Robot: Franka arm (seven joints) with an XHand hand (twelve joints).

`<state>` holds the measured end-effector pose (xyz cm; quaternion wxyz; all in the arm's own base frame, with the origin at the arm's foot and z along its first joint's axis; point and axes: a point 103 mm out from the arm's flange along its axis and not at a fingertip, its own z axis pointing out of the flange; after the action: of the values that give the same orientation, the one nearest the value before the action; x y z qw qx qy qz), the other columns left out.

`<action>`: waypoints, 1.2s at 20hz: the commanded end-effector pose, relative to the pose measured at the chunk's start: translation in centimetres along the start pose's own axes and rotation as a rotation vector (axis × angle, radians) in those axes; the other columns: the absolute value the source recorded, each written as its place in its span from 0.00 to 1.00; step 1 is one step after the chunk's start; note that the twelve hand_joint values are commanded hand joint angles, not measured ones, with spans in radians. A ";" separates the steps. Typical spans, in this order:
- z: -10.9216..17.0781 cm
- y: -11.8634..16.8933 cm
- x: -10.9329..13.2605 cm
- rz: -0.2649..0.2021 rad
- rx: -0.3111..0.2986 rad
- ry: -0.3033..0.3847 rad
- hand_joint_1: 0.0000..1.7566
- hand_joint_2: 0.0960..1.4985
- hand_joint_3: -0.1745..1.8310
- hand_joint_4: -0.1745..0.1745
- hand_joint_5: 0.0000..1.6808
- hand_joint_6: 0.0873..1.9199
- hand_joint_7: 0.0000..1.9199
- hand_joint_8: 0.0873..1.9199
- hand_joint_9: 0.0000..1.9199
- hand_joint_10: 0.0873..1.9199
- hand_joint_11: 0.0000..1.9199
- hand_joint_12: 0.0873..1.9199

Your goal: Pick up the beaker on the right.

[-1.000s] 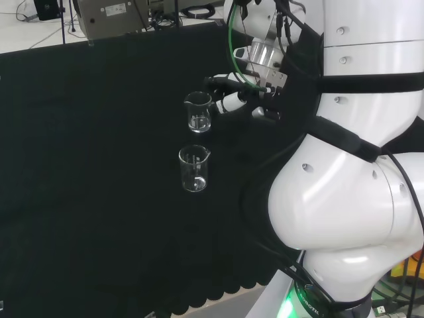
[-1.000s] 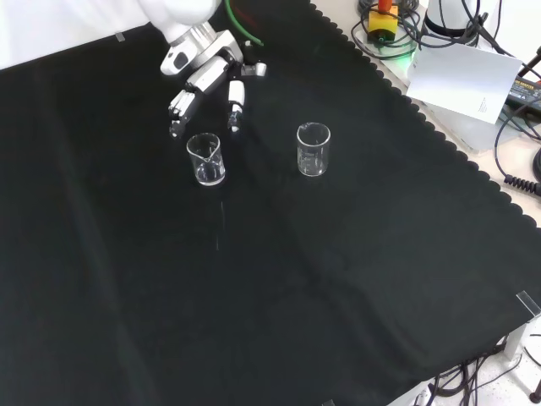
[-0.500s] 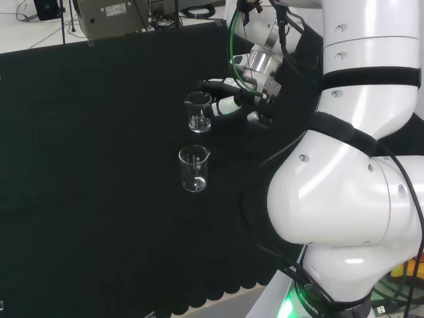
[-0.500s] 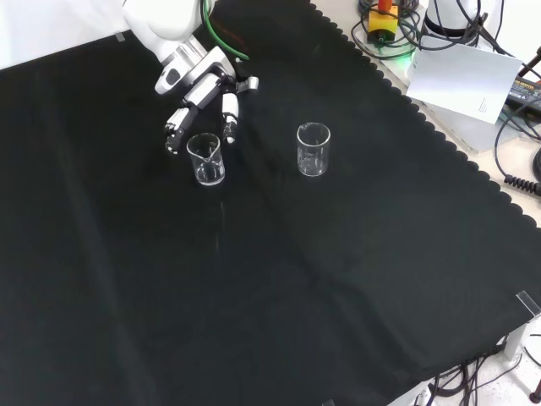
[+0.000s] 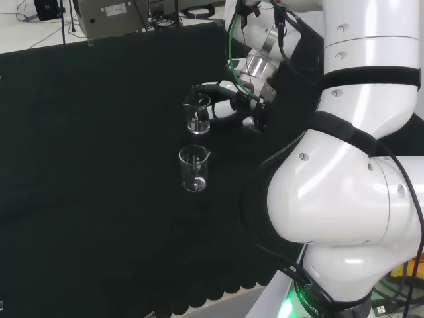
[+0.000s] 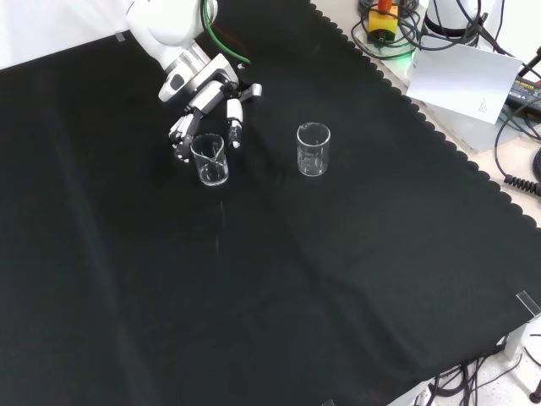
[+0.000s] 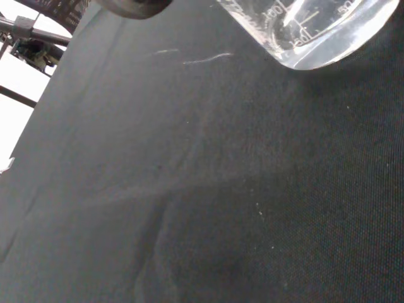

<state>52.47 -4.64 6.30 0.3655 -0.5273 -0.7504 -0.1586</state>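
On the black cloth, two clear beakers are seen standing upright and well apart in the front view. At the left of that view, the first beaker is flanked by the hand, which is lowered from eleven o'clock. Its fingers are set against the beaker's left side and its thumb is placed just off the rim at two o'clock, so the glass is bracketed by a partly spread, lightly curled hand; whether contact is made cannot be told. At three o'clock from it, the second beaker is left standing alone.

In the head view, the flanked beaker is shown at twelve o'clock from the other beaker, with the hand at its right. The beaker's base is seen resting on the cloth in the wrist view.
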 end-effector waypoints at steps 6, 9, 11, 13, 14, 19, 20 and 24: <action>-0.3 0.5 -0.4 0.003 -0.076 -0.004 0.51 0.58 0.00 0.44 0.21 0.00 0.11 0.31 0.20 0.30 0.02 0.70; -0.5 0.7 -0.4 0.004 -0.057 -0.013 0.51 0.58 0.00 0.44 0.20 0.00 0.10 0.31 0.19 0.30 0.02 0.70; -0.2 0.8 -0.4 0.002 -0.033 -0.015 0.51 0.58 0.00 0.45 0.19 0.00 0.09 0.31 0.19 0.29 0.01 0.70; 0.2 0.9 -0.5 -0.002 -0.009 -0.012 0.51 0.58 0.00 0.45 0.19 0.00 0.08 0.31 0.18 0.29 0.01 0.70; 0.5 0.9 -0.5 -0.005 0.003 -0.012 0.51 0.58 0.00 0.46 0.19 0.00 0.08 0.31 0.18 0.29 0.00 0.70; 1.1 1.3 -0.7 -0.010 0.026 -0.004 0.51 0.57 0.00 0.50 0.18 0.00 0.07 0.31 0.16 0.29 0.00 0.68; 1.1 1.4 -0.7 -0.010 0.026 0.005 0.51 0.57 0.00 0.51 0.18 0.00 0.06 0.31 0.15 0.29 0.00 0.68; 1.1 1.6 -0.6 -0.020 0.004 0.027 0.50 0.56 0.00 0.52 0.17 0.00 0.05 0.31 0.14 0.29 0.00 0.66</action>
<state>53.58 -3.94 4.87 0.3712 -0.5190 -0.7538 -0.1570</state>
